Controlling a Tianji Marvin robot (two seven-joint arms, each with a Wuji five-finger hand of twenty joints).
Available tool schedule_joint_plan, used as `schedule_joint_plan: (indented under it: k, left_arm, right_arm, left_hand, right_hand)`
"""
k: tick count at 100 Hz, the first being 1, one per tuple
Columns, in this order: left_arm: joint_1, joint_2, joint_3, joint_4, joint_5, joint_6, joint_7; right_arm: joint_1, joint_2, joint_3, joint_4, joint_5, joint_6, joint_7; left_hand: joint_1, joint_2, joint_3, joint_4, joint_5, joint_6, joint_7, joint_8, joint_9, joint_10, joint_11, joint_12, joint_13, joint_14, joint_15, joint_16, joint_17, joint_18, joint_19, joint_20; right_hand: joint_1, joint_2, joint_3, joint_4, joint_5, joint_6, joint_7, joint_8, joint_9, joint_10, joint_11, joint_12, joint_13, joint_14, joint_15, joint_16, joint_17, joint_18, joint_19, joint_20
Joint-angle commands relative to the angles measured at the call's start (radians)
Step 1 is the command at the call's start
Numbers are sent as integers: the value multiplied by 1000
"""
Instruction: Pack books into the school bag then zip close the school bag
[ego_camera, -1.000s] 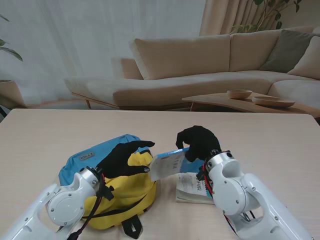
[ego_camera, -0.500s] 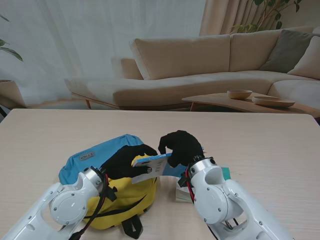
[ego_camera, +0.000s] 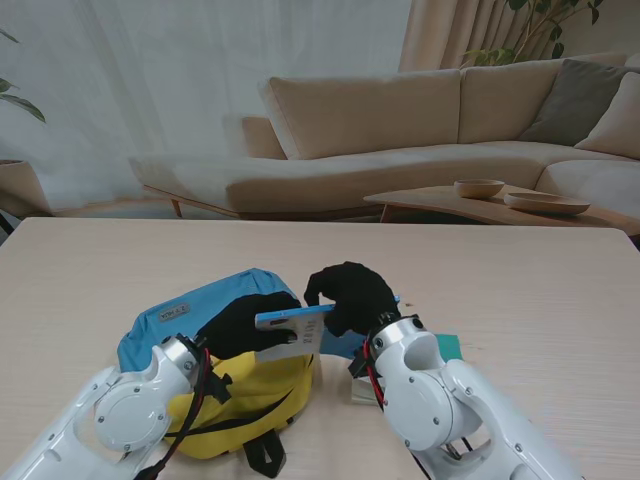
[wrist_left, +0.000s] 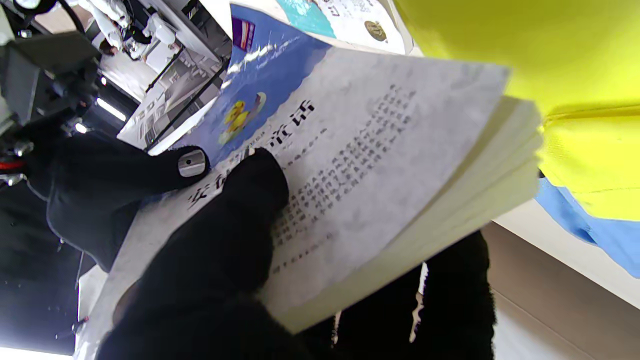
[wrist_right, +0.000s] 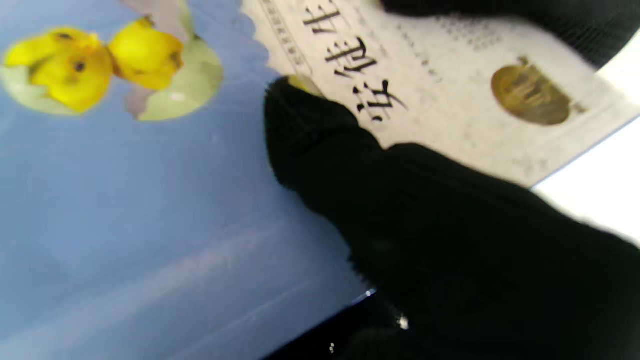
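**Both hands on one book at the bag**

Left hand (ego_camera: 238, 325) and right hand (ego_camera: 350, 293) both grip the blue-and-white book (ego_camera: 293, 331), held over the yellow-and-blue school bag (ego_camera: 205, 335). More books (ego_camera: 372, 385) lie on the table (ego_camera: 520, 290) right of the bag.

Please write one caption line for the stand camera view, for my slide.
Both gloved hands, left hand and right hand, hold a blue-covered book over the yellow-and-blue school bag.

both hands (ego_camera: 243, 325) (ego_camera: 348, 295) partly open, book between the fingers
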Motion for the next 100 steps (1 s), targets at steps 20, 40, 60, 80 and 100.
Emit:
schedule_joint_plan:
  k: [20, 40, 60, 80, 100]
  left_arm:
    - [46, -22, -42, -22, -42, 3, 35]
    - [91, -33, -93, -35, -35, 0, 87]
    - [143, -46, -149, -54, -30, -22, 146]
    - [184, -54, -185, -77, -58, -49, 172]
    - [198, -52, -193, -94, -125, -51, 144]
  right_arm:
    - [-35, 18, 42, -32, -5, -85, 72]
    - [-83, 24, 110, -57, 7, -164, 82]
    - [-131, 10, 174, -48, 33, -201, 7]
    - [-149, -12, 200, 14, 128, -203, -62]
    - [-152, -22, 199, 61, 242, -191, -61]
  left_hand:
    - [186, 254, 70, 56, 173, -185, 321, 444, -7, -71, 394, 198, 70, 14, 287, 161, 92, 68, 151, 171]
    - [186, 266, 81, 64, 162, -175, 343, 495, -11, -71, 438, 204, 68, 0, 318, 172, 90, 68, 144, 217]
    - [186, 263, 87, 64, 162, -171, 348, 506, -10, -69, 450, 203, 67, -2, 322, 170, 89, 67, 138, 230]
    - [186, 263, 88, 63, 162, -173, 347, 511, -11, -69, 449, 200, 65, 2, 321, 168, 84, 69, 132, 242]
    - [186, 263, 86, 62, 163, -174, 346, 512, -11, -69, 448, 199, 63, 5, 318, 166, 80, 68, 128, 246]
  right_hand:
    - [-152, 275, 16, 149, -306, -83, -138, -207, -378, 106, -361, -471, -281, -13, -496, 15, -254, -45, -152, -25]
    - [-309, 357, -119, 226, -637, 23, -287, -411, -602, 166, -762, -859, -423, -7, -896, -165, -370, -79, -301, -116]
    - [-402, 436, -222, 214, -780, 115, -313, -464, -703, 192, -811, -885, -461, -5, -983, -210, -390, -97, -352, -153]
    - [-414, 450, -241, 216, -765, 156, -284, -465, -691, 202, -780, -876, -462, 1, -972, -204, -392, -96, -347, -155]
    - [-413, 455, -248, 215, -772, 188, -278, -470, -696, 208, -769, -873, -463, 2, -960, -198, -389, -104, -331, -149]
